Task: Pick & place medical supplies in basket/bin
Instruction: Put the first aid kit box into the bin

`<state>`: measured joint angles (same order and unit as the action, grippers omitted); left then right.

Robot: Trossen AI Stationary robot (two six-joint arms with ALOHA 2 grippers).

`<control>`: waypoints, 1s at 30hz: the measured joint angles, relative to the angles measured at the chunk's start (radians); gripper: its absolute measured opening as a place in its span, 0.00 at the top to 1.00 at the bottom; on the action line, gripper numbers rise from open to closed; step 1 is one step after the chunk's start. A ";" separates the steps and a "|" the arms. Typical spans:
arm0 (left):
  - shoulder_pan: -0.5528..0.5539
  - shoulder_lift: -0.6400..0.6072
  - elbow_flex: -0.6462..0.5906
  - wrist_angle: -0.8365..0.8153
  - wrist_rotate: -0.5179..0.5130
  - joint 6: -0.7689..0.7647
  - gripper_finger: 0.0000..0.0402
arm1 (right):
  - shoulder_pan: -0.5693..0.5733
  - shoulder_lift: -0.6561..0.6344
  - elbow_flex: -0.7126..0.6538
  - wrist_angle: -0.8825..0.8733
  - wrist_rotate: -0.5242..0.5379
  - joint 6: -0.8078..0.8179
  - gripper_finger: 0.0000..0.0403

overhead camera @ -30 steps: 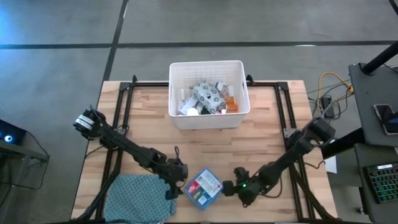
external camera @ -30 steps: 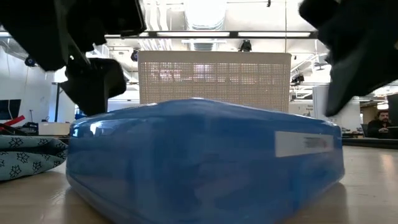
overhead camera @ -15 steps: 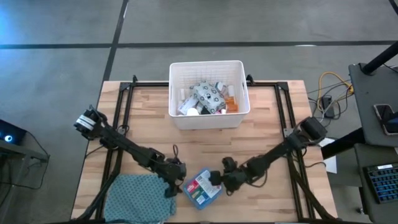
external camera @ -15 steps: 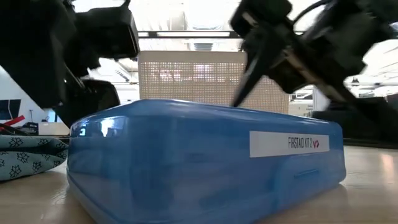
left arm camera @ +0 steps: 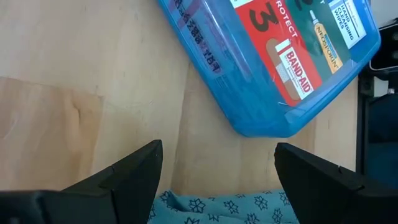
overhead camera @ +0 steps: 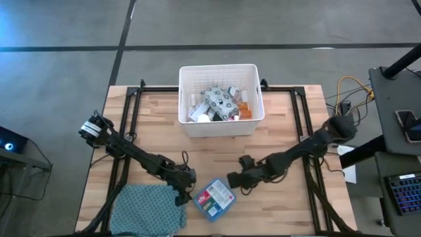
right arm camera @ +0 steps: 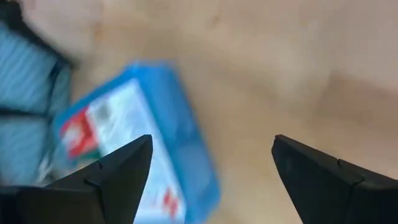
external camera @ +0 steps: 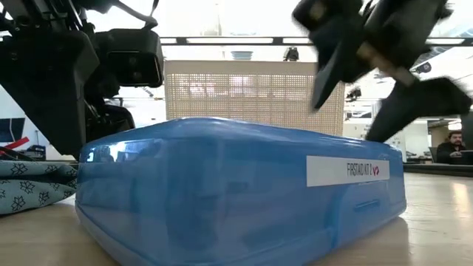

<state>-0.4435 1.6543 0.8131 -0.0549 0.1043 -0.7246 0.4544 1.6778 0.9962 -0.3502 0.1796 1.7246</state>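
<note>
On the worktop (overhead camera: pixel 283 131), near edge: one blue first-aid box (overhead camera: pixel 214 198), lying flat, label up, corner-on to the edge; low view shows its side marked with a white label strip. Left gripper (overhead camera: pixel 185 179): arm stretched low from the left rear, wrist bent down, jaws spread wide and holding nothing, just beside the box's left corner, apart from it in the left wrist view, where the box (left arm camera: pixel 273 62) lies beyond the fingertips (left arm camera: pixel 134 171). Right gripper (overhead camera: pixel 234 180): arm reaching in a long low line from the right edge, jaws released and empty, hovering just beside the box's far right side; right wrist view shows the box (right arm camera: pixel 143 149) below and ahead of the parted fingers (right arm camera: pixel 118 168). Cloth (overhead camera: pixel 148 209): teal, patterned, folded, at the near left corner, close to the box, under the left gripper. Bin (overhead camera: pixel 220 125): white, slotted sides, at the far centre, well apart from the box, holding white bottles, a grey-green patterned pack (overhead camera: pixel 220 101) and an orange container (overhead camera: pixel 244 112).
</note>
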 joint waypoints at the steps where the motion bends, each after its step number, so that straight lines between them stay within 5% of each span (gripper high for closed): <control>1: 0.000 0.000 0.000 0.000 0.000 0.000 0.28 | 0.010 -0.021 0.000 -0.007 -0.027 0.004 0.21; 12: 0.019 0.000 0.000 0.005 -0.002 0.016 0.28 | 0.134 0.001 -0.003 0.108 -0.159 0.056 0.23; 30: 0.078 -0.001 0.000 0.083 0.001 0.006 0.28 | 0.017 0.222 -0.004 0.432 -0.203 -0.082 0.24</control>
<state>-0.3656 1.6535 0.8131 0.0283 0.1049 -0.7189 0.4710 1.8999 0.9926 0.0820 -0.0237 1.6428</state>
